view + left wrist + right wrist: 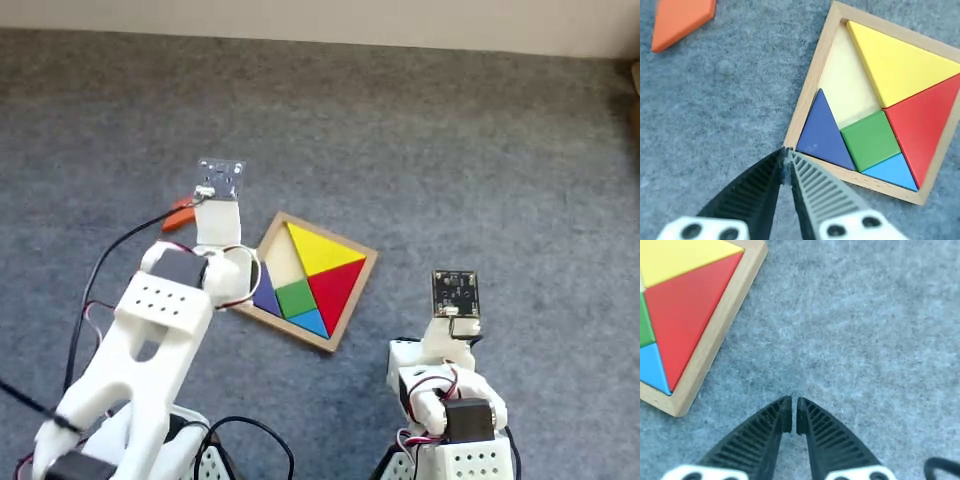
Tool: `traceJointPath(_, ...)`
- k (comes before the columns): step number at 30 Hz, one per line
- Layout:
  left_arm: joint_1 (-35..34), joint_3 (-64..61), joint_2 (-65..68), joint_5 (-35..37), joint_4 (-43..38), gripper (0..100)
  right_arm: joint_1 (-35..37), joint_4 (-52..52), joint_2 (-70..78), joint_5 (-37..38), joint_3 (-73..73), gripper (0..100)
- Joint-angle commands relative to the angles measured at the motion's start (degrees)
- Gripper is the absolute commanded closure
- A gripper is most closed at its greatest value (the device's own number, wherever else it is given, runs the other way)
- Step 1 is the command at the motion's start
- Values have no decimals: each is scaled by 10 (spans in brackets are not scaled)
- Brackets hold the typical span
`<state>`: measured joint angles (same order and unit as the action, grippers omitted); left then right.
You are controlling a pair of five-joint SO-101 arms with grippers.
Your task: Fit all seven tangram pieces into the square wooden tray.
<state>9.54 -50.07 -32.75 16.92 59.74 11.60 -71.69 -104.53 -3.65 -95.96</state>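
Square wooden tray (810, 85) on grey carpet, holding the yellow triangle (900, 60), red triangle (920, 130), green square (870, 140), light blue triangle (892, 172) and dark blue triangle (822, 132). The orange parallelogram (682, 20) lies outside the tray, well apart from its rim. Left gripper (786, 162), jaws pressed together and empty, points at a tray corner beside the dark blue triangle. Right gripper (790, 417), likewise closed on nothing, hangs over carpet near another corner.
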Motion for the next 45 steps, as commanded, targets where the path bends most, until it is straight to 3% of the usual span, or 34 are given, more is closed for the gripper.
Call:
traceJointPath(1,-7,-16,-61,-13,-9,995,-7,-4,-13,-4,-78,964)
traceJointPath(16,-7,-98,-248,-37,-5,989,-7,-4,-11,-4,-77,964)
traceJointPath(26,-54,-159,-400,-91,-4,989,-7,-4,-11,-4,-77,964)
traceJointPath(39,-54,-175,-591,-90,128,989,-7,-4,-11,-4,-77,964)
traceJointPath(45,-55,-236,-697,-88,129,993,-7,-4,-11,-4,-77,964)
